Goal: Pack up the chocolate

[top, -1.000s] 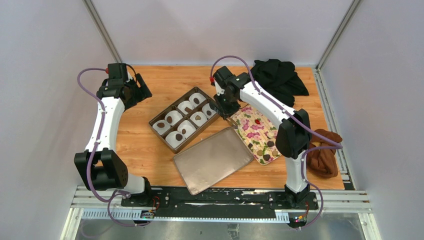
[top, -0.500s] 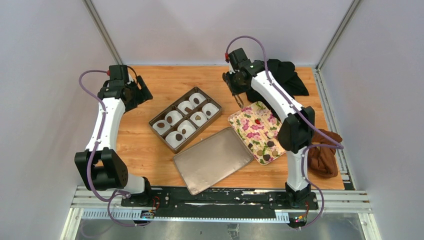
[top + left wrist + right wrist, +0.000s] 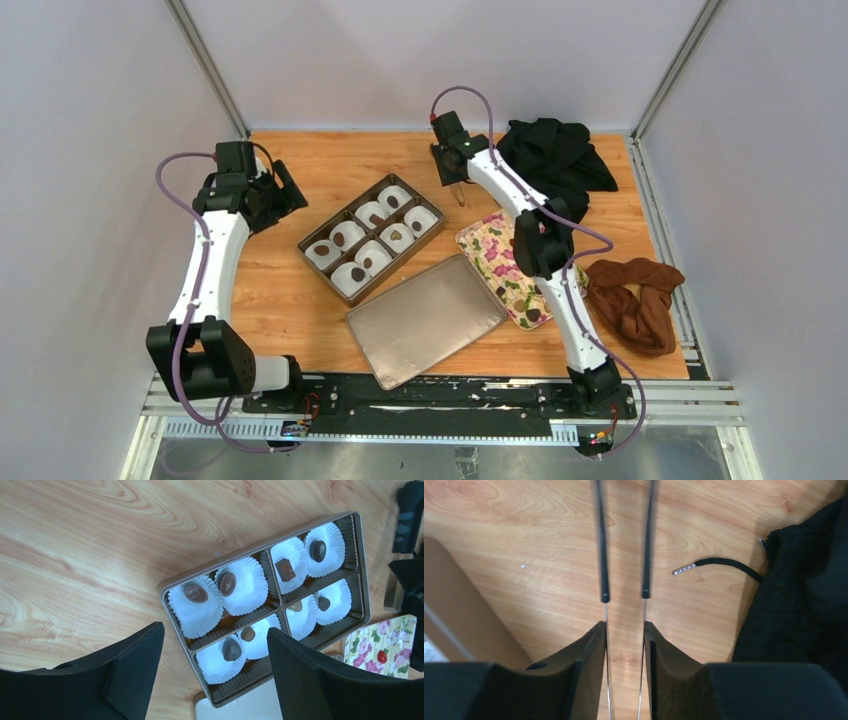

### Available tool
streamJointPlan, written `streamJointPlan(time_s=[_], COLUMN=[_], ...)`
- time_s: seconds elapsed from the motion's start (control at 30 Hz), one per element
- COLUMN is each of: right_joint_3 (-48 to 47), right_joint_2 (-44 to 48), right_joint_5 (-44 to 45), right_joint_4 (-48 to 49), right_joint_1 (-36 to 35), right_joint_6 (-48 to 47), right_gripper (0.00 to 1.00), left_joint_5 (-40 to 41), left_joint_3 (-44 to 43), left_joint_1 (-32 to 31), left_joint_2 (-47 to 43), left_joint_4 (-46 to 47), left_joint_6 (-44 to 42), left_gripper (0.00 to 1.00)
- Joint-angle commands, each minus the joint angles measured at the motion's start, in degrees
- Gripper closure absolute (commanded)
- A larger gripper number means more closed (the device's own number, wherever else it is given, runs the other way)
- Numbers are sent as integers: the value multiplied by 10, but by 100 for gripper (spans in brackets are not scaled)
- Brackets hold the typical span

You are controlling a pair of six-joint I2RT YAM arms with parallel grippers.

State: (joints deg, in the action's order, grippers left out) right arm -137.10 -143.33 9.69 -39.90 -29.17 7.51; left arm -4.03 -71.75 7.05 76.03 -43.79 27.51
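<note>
The dark brown bite-size chocolate [image 3: 195, 593] sits one piece to each white pleated paper cup [image 3: 200, 615] in the brown partitioned box [image 3: 364, 570], which lies below and between the left jaws. Those jaws gape wide, holding nothing. Every cup looks filled. The right jaws clench thin black-tipped metal tweezers [image 3: 601, 555], whose tips are bare over the wooden tabletop [image 3: 524, 530] ahead. Probably left to do: several pieces on the flower-print tray [image 3: 487, 250], and the flat brownish lid [image 3: 425, 320], still off.

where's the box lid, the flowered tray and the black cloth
box lid [image 3: 425, 320]: top view, middle of its flat surface
flowered tray [image 3: 492, 255]: top view, bare printed patch near its far end
black cloth [image 3: 558, 157]: top view, centre of the heap
</note>
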Motion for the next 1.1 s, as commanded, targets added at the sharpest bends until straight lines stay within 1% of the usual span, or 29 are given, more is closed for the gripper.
streamJointPlan(time_s=[0.0,0.13,0.27,0.37,0.47,0.6,0.63,0.7,0.73,0.8,0.9,0.93,0.97,1.0,1.07], right_joint_3=[-30,-45,-44,1,112,305,370,448,513,599,701,725,746,765,793], right_joint_2=[-15,-9,36,117,229,388,436,495,543,607,698,726,750,773,801], right_joint_5=[11,-16,-19,-20,-46,-97,-113,-126,-134,-141,-139,-119,-105,-73,-37], right_joint_4=[32,35,32,28,29,27,23,15,15,10,-14,-33,-48,-59,-84], right_joint_1=[8,8,8,9,9,6,3,-1,-3,-8,-18,-29,-44,-60,-98], right_joint_6=[5,14,13,9,12,27,32,44,54,81,160,193,228,265,348], right_gripper=[56,39,35,35,35,35,36,36,36,36,38,38,38,39,42], left_joint_5=[-13,-15,-24,-31,-24,23,36,61,79,107,123,125,125,122,107], left_joint_3=[17,23,20,14,26,72,85,110,120,136,136,131,125,120,119], left_joint_1=[1,-2,-9,-31,-82,-200,-227,-281,-310,-372,-461,-481,-499,-512,-526], left_joint_2=[-26,-34,-34,-36,-52,-105,-120,-148,-161,-173,-158,-149,-138,-129,-120], left_joint_4=[0,-6,-6,-8,-15,-23,-27,-34,-37,-39,-39,-39,-39,-38,-35], left_joint_6=[15,13,3,-13,-22,-15,-5,11,19,32,40,33,22,11,-10], left_gripper=[19,19,19,20,20,20,20,20,20,21,21,21,21,21,21])
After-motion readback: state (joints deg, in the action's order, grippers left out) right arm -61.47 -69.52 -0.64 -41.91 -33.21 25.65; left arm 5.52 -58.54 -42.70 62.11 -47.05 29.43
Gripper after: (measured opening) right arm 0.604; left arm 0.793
